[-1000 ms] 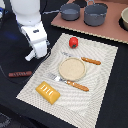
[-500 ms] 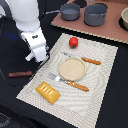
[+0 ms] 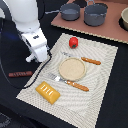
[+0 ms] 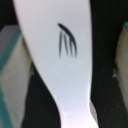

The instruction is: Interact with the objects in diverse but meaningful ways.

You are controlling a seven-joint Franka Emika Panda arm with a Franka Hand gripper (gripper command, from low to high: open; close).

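- A white fish [image 4: 62, 65] is seen very close in the wrist view, filling the space between the two fingers [image 4: 11, 75]; it is judged to be not yet held by the gripper [image 3: 44, 56], still closing on it.
- In the exterior view the gripper is placed over the left far edge of the mat [image 3: 100, 95], so the fish itself is mostly hidden there.
- The tomato [image 3: 73, 42] lies on the far part of the mat, near the plate [image 3: 72, 69].
- The bread [image 3: 48, 92] is set at the near left corner, apart from the plate.
- The sausage [image 3: 20, 74] rests off the mat, on the left.
- The fish is probably being grasped to be carried to another place.
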